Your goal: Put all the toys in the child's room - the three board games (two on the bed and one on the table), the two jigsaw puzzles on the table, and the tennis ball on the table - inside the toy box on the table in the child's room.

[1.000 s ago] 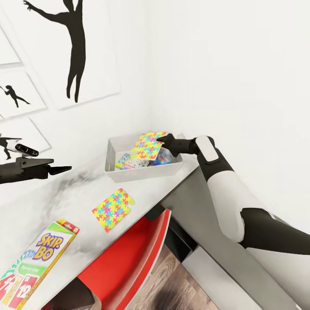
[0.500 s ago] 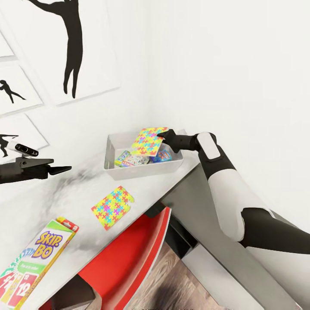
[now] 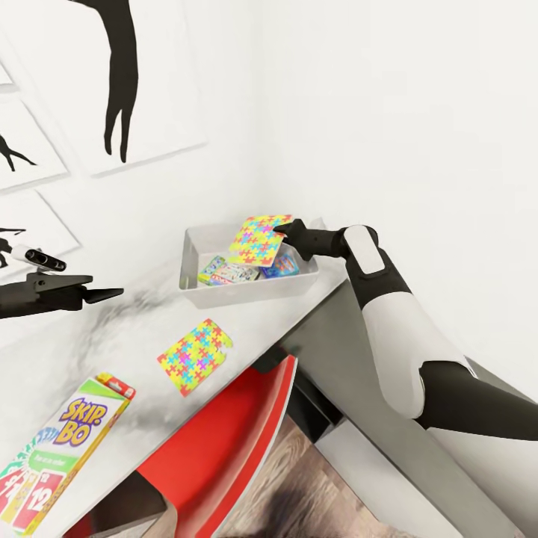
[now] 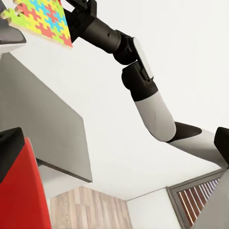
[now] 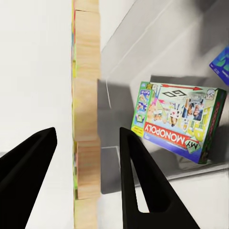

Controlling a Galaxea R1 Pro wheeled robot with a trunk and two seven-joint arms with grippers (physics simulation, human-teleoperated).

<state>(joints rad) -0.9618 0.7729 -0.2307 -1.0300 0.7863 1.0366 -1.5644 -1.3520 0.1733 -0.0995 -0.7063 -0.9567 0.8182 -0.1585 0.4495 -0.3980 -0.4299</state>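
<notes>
over the toy box [image 3: 196, 246], the right claw [image 3: 282, 232] pinched one puzzle [image 3: 258, 239] by its edge. the left claw [image 3: 104, 294] hovered apart; its opening was unclear.

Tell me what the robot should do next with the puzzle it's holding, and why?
Probably open the right hand and let go. The jigsaw puzzle it pinches hangs tilted over the toy box, above the Monopoly game inside, so it should drop in.

Glossy printed Skip-Bo box [image 3: 56, 456] lies on the smooth, matt table [image 3: 112, 344].
</notes>
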